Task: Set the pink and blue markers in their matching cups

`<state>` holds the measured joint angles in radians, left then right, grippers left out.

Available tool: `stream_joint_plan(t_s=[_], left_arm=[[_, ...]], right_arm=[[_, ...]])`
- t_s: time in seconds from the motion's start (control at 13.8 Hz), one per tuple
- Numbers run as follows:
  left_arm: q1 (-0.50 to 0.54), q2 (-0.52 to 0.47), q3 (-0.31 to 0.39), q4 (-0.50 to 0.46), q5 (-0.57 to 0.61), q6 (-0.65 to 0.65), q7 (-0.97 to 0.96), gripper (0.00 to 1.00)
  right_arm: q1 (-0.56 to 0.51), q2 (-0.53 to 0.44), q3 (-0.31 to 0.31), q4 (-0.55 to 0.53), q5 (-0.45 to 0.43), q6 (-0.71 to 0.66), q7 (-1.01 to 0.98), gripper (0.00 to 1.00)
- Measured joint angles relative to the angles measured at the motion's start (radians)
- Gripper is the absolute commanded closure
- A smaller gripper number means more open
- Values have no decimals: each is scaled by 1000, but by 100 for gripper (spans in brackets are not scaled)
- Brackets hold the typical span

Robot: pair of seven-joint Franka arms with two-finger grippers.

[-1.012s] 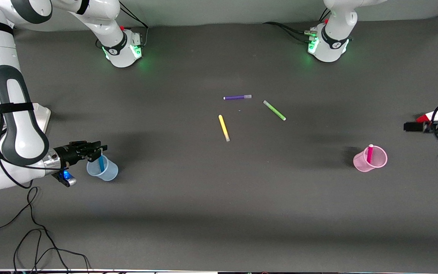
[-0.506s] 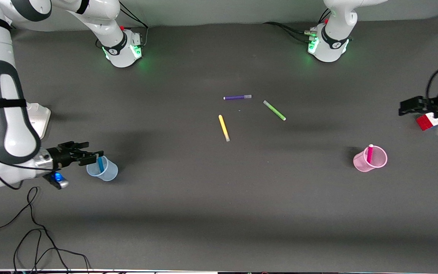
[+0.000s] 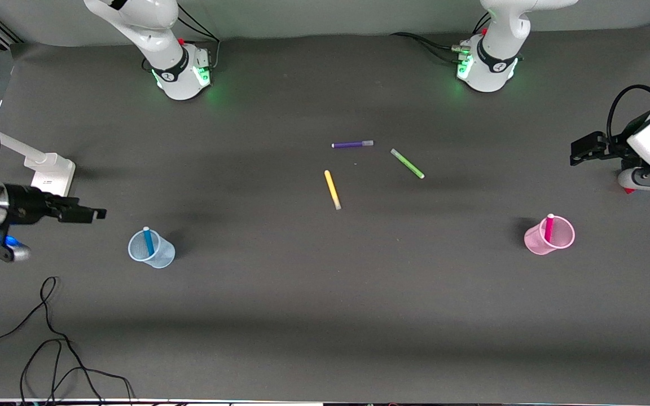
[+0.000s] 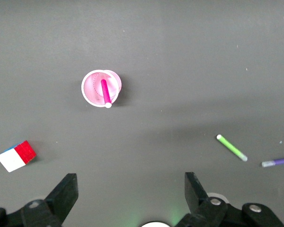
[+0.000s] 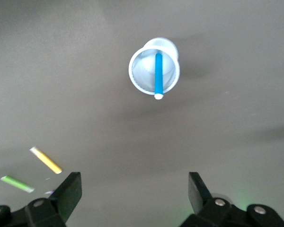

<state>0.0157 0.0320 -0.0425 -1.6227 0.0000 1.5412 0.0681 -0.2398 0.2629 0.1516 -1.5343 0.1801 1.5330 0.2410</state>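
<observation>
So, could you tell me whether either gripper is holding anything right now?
Nothing is held: the left gripper and right gripper are both open and empty.

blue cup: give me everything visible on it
The blue cup is small, pale blue and translucent, plastic by the look of it, with a round open rim. It stands upright on the dark table toward the right arm's end, nearer the front camera than the loose pens. The blue marker leans inside it, pale tip above the rim. Nothing else touches it; the right gripper is clear of it, fingers open.

No readable text or labels appear anywhere.
</observation>
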Motion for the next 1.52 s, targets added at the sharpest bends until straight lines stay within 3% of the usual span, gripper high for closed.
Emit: stream_joint_plan(t_s=[0.22, 0.29, 0.43, 0.58, 0.8, 1.08, 1.52], left_arm=[[0, 0, 1, 4, -1, 0, -19, 0], [0, 0, 3, 5, -1, 0, -21, 0], [0, 1, 5, 6, -2, 0, -21, 0], [-1, 3, 5, 7, -2, 1, -21, 0], [-1, 10, 4, 8, -3, 1, -21, 0], [-2, 11, 5, 8, -3, 1, -21, 0], [-2, 11, 5, 8, -3, 1, -21, 0]], right_arm=[[195, -168, -169, -149, -16, 92, -38, 0], [234, -236, -195, -210, -20, 124, -39, 0], [265, -357, -203, -279, -52, 153, -39, 0], [274, -422, -201, -274, -67, 159, -39, 0], [292, -422, -179, -257, -116, 153, -71, 0], [394, -405, -204, -253, -161, 105, -128, 0], [351, -406, -207, -182, -165, -48, -207, 0]])
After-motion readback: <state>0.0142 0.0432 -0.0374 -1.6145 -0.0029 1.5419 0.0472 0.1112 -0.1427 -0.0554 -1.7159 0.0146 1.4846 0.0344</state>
